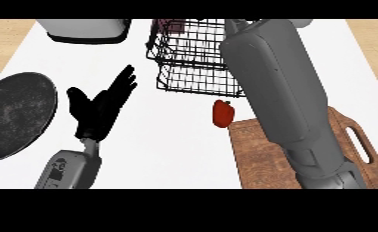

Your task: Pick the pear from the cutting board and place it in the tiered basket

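Right forearm: one broad grey arm (284, 101) rises from the lower edge over the cutting board and runs up to the basket's right side; its hand is hidden beyond the upper end, so I cannot tell how its fingers stand.
Left hand: one black hand (100, 107), fingers straight and spread, pointing up, over bare tabletop at the view's left.
Cutting board: one wooden board (258, 153) with a handle slot at its right, lying at the lower right and running off the lower edge; the forearm covers much of it.
Pear: no pear shows anywhere, neither on the board nor in the basket's visible parts.
Red pepper: one (224, 113), on the tabletop just off the board's upper left corner, near the basket's front edge.
Tiered basket: one black wire basket (193, 58) at top centre, with a dark reddish thing in its upper tier.
Dark round pan: one (22, 111), cut by the left edge.
Grey appliance: one (85, 28), at the top left.
Tabletop: white (170, 146), with wide open room between the left hand and the board.
Writing: small dark marks on the left forearm's panel, unreadable.
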Tool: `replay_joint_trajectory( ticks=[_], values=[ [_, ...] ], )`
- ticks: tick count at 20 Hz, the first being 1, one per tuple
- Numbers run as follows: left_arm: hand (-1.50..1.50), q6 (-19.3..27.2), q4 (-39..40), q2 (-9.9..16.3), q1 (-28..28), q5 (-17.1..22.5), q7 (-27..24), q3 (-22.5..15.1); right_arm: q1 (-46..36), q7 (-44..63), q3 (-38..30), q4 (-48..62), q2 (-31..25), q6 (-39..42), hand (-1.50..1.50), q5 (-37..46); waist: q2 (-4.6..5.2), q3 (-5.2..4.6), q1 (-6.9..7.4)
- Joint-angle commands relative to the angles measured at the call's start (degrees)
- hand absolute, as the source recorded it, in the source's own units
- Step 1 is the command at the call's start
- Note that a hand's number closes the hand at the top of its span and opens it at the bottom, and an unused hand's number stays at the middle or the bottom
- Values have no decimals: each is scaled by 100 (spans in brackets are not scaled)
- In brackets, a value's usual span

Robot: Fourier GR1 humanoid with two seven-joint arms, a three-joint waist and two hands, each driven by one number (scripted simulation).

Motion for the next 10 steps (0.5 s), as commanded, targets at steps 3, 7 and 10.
replay_joint_trajectory(
  ticks=[3, 7, 10],
  values=[
    [0, -26, 197, -65, -205, -59, -32, -10, -165, -663, -598, 832, 13, -1664, 150, -928, 64, 6, 67],
    [0, -18, 114, -134, -108, -182, -96, -152, -236, -1517, -311, 1711, 14, -2359, -150, -1921, 64, 4, 184],
    [0, -2, -3, -231, -398, -64, 210, -140, -577, -1886, -101, 2273, 14, -2794, -150, -2450, 83, 3, 317]
  ],
)
